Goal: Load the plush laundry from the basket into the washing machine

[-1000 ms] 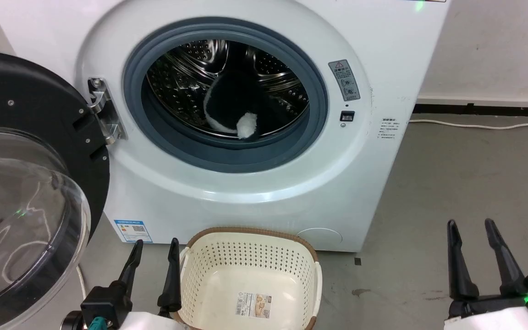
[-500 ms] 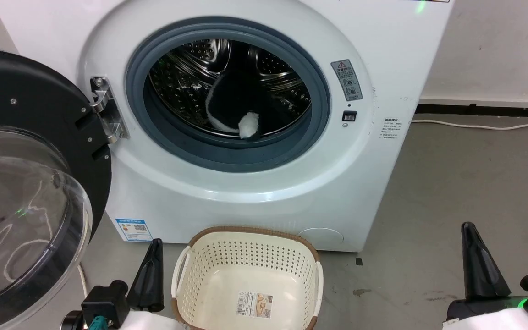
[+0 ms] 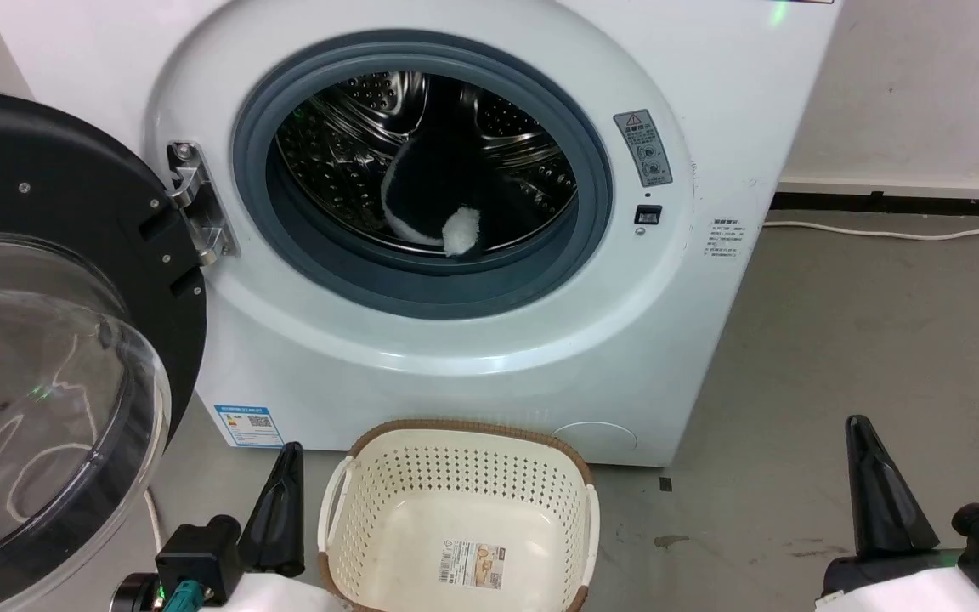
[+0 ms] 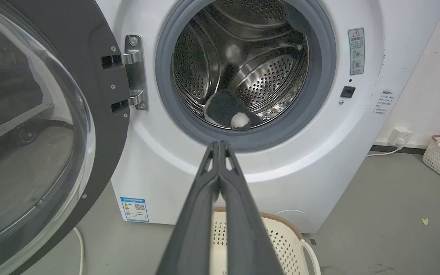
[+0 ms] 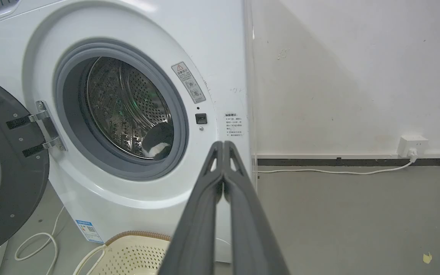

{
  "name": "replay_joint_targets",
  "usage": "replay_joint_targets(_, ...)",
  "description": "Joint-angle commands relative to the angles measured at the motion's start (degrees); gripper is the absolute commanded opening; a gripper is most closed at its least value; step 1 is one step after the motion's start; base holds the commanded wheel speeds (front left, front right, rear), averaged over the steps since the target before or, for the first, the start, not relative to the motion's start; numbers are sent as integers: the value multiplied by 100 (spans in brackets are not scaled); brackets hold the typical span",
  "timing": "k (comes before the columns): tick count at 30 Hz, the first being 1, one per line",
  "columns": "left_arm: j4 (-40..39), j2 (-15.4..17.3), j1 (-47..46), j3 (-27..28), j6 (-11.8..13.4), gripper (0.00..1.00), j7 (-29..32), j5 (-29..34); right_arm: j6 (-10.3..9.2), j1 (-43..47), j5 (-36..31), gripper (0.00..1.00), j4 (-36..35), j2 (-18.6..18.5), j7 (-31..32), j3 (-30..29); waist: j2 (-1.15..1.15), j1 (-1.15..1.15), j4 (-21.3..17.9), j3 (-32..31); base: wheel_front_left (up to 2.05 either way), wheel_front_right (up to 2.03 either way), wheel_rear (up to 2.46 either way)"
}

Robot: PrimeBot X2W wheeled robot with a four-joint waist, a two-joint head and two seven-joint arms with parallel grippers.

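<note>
The toy lies inside the washer, ahead of the left pincer and right pincer; the basket between them is empty. Both are pressed closed on nothing; loading looks done.

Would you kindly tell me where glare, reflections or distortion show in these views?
Head view: pale reflections and a green glint on the clear door. Left wrist view: wide-angle bending of the washing machine; the drum mirrors the plush laundry. Right wrist view: a shadow on the wall, green glints in the drum.
</note>
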Motion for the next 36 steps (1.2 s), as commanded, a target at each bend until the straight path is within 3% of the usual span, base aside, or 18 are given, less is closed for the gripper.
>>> replay_joint_targets(1, -38, -1, -24, 29, 36, 0, 27, 44, -1, -59, -57, 0, 25, 0, 36, 17, 0, 0, -1, 1, 0, 0, 0)
replay_joint_targets(36, -221, -6, -69, 105, 120, 0, 437, 379, -2, -178, -369, 0, 86, -1, 448, 111, 0, 0, -25, 16, 0, 0, 0)
